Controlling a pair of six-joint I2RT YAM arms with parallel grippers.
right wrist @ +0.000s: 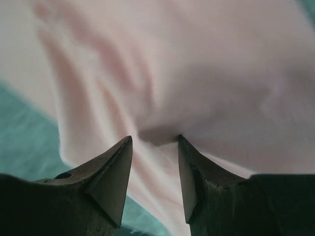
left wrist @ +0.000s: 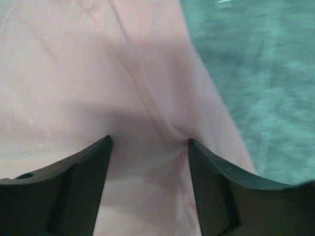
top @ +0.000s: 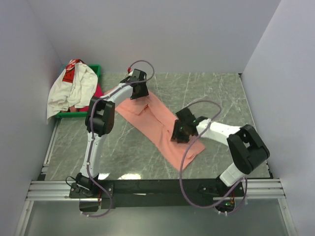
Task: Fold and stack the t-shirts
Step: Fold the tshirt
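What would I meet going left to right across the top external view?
white t-shirt with red patch → left gripper → right gripper. The salmon-pink t-shirt spans under both, so it has no clear place.

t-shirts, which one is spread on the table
The plain salmon-pink cloth t-shirt, stretched flat across the table; the white one with red print is bunched on the green plastic tray.

The salmon-pink t-shirt [top: 156,124] lies diagonally across the counter [top: 211,93], left hand [top: 138,92] at its far end, right hand [top: 178,135] towards its near end; the white t-shirt [top: 74,88] drapes the green tray [top: 96,69] in the far-left corner
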